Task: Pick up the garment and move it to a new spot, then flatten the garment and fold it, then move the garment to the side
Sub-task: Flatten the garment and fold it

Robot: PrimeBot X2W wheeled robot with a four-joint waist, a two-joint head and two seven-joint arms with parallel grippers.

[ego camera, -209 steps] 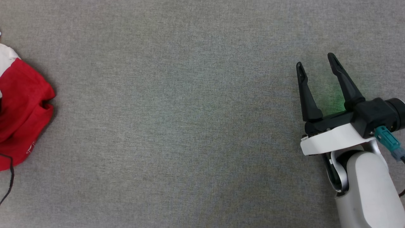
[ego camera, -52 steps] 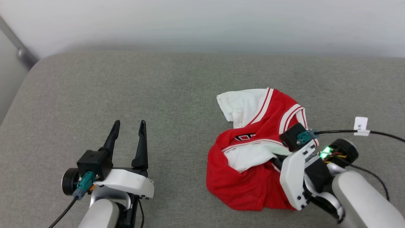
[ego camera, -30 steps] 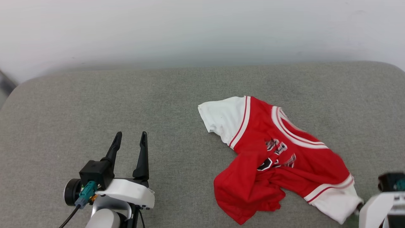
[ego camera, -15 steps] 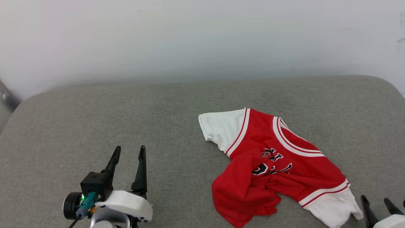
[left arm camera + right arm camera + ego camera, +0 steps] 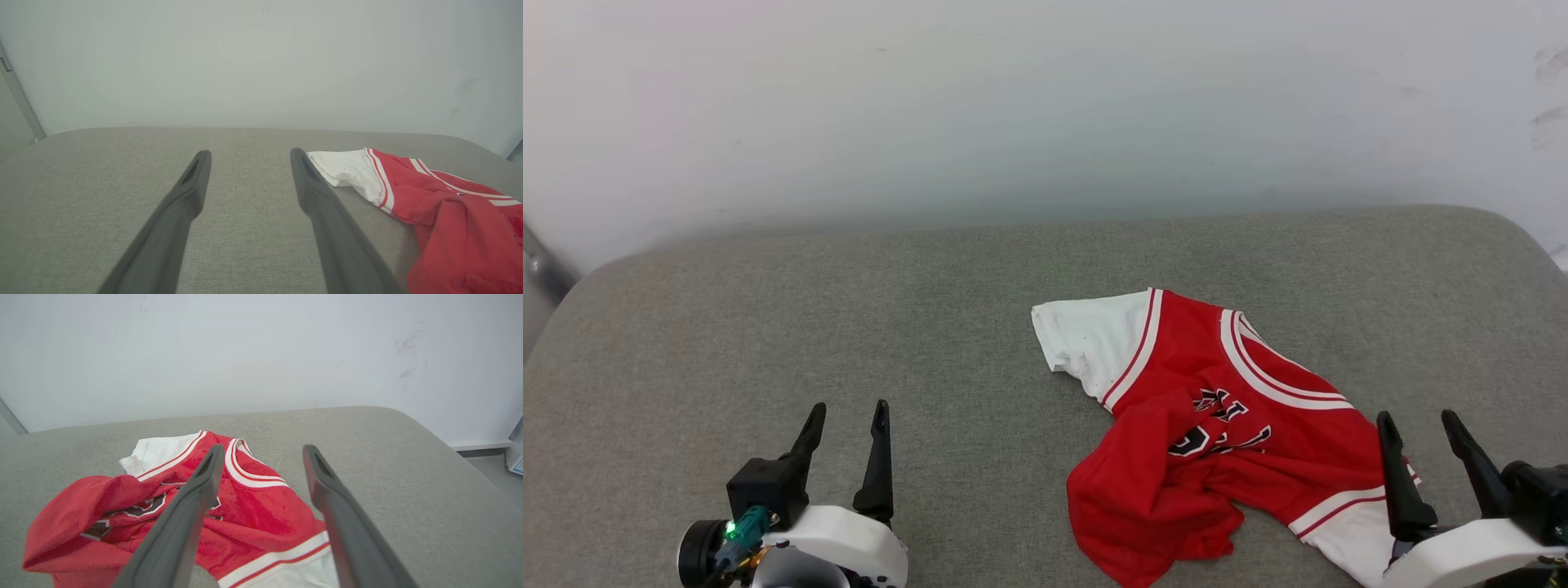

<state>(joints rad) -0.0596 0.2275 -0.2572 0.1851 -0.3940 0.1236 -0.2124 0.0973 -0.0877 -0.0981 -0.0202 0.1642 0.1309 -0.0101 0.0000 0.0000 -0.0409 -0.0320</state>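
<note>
Head view: the garment [image 5: 1241,457] lies crumpled on the grey bench [image 5: 849,302], right of centre. One white sleeve [image 5: 1086,339] points to the left. The red body is bunched at its near-left end, and the black lettering is partly creased.

The left gripper [image 5: 848,405] sits at lower left, well apart from the garment, fingers spread, released. The right gripper [image 5: 1414,415] sits at lower right, fingers spread, released. Its inner finger overlaps the striped trim of the near sleeve; contact cannot be judged.

Left wrist view: the left gripper [image 5: 250,152] is released over bare bench. The garment [image 5: 429,192] lies to the right, its white sleeve just beside the right fingertip.

Right wrist view: the right gripper [image 5: 263,447] is released. The garment [image 5: 261,506] lies under and between the fingers, collar toward the wall.
</note>
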